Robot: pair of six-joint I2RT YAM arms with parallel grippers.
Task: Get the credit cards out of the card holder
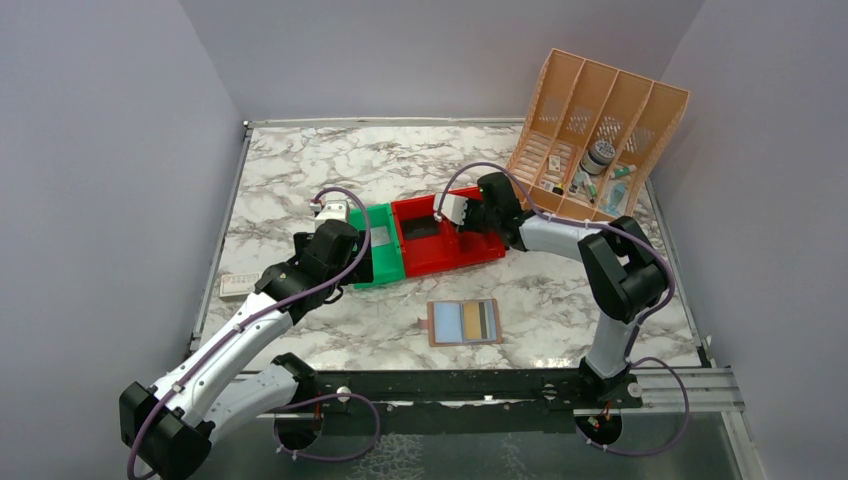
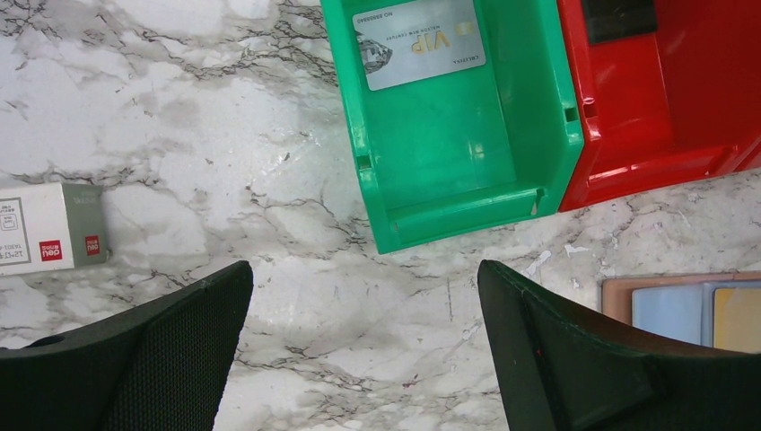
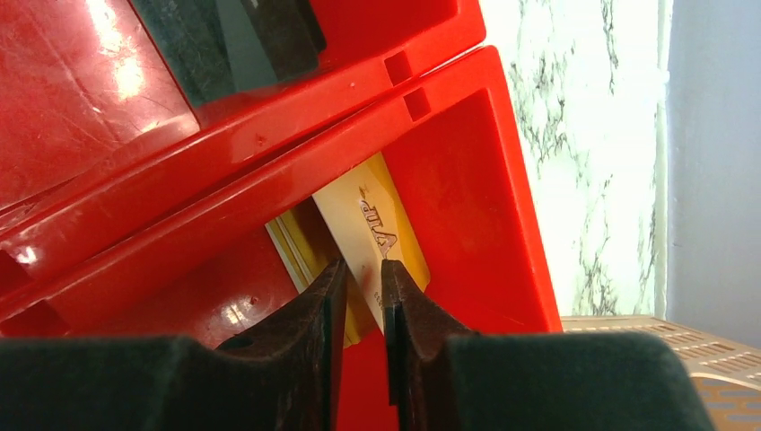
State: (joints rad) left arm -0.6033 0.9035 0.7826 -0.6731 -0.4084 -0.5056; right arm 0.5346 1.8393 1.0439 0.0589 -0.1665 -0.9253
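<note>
Operator: Black fingers of my right hand (image 3: 362, 268) fill the foreground, almost together inside the red bin (image 3: 467, 162), with a gold VIP card (image 3: 377, 224) showing in the slit between them. Whether they pinch it or merely flank it, I cannot tell.

Desk: And the other arm?

Operator: My left hand (image 2: 363, 269) hangs with its fingers wide apart and nothing in them. It is over bare bench (image 2: 179, 135), near the green bin (image 2: 467, 153), where a silver VIP card (image 2: 417, 40) lies. A dark card (image 1: 420, 228) lies flat in the red bin.

Desk: So where does the job stand?

Operator: Mid-delivery, by my reading. The card holder (image 1: 446, 322) lies open on the bench near the arm bases, well apart from both hands. A yellow-gold card (image 1: 470, 320) with a dark stripe sits in its right-hand pocket; the left pocket looks empty.

Desk: Next?

Operator: Free the gold card, lift clear of the bin wall, then go to the holder. A thin card in a snug pocket wants a shallow pinch on its edge, and probably the left hand pinning the holder down.
</note>
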